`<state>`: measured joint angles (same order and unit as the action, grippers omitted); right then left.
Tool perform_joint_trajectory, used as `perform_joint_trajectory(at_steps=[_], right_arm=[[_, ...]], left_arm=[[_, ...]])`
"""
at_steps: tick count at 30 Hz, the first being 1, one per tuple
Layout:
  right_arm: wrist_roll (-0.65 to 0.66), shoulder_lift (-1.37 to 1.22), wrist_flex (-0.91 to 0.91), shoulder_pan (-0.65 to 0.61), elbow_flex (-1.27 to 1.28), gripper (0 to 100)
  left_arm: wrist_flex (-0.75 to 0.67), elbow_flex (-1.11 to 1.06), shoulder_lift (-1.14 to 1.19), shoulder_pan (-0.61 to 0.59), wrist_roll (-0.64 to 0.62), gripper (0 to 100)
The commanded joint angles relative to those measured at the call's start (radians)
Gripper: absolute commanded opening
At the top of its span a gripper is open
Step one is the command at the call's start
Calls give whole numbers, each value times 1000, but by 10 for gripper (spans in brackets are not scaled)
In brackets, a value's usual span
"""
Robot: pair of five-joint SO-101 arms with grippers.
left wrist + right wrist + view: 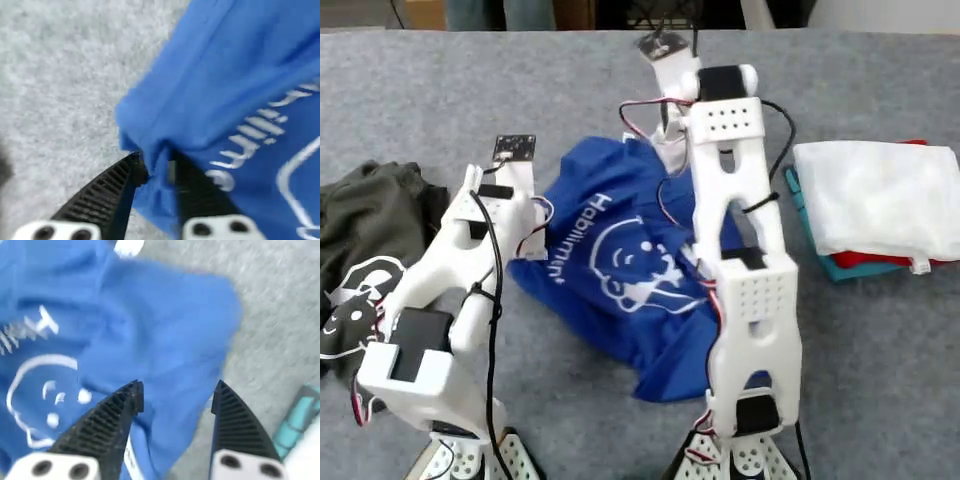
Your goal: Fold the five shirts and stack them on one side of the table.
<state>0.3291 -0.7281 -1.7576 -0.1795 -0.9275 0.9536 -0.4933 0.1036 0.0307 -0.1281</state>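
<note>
A blue shirt (620,280) with white print lies crumpled in the middle of the grey table. My left gripper (532,235) sits at its left edge and is shut on a bunched fold of the blue shirt (235,85); cloth fills the gap in the left gripper (156,169). My right gripper (668,148) is at the shirt's right edge. In the right wrist view, the right gripper (177,390) stands open just above the blue shirt (150,335), with nothing between its fingers.
A stack of folded shirts, white (880,195) on top of red and teal, lies at the right side; its teal edge (300,420) is near my right gripper. A dark green shirt (365,230) with white print lies crumpled at the left.
</note>
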Motion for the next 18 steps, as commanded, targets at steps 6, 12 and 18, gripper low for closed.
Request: perform_joint_trajectory(at_steps=[6,12,18], right_arm=[[6,68,72,-184,271,224],[6,-38,114,-249,268,217],[5,-147,117,-203,194,11]], left_arm=[[66,-139,-233,-5,-3,29],[83,-323,-537,-33,71,29],[239,-305,-738,-185,130,29]])
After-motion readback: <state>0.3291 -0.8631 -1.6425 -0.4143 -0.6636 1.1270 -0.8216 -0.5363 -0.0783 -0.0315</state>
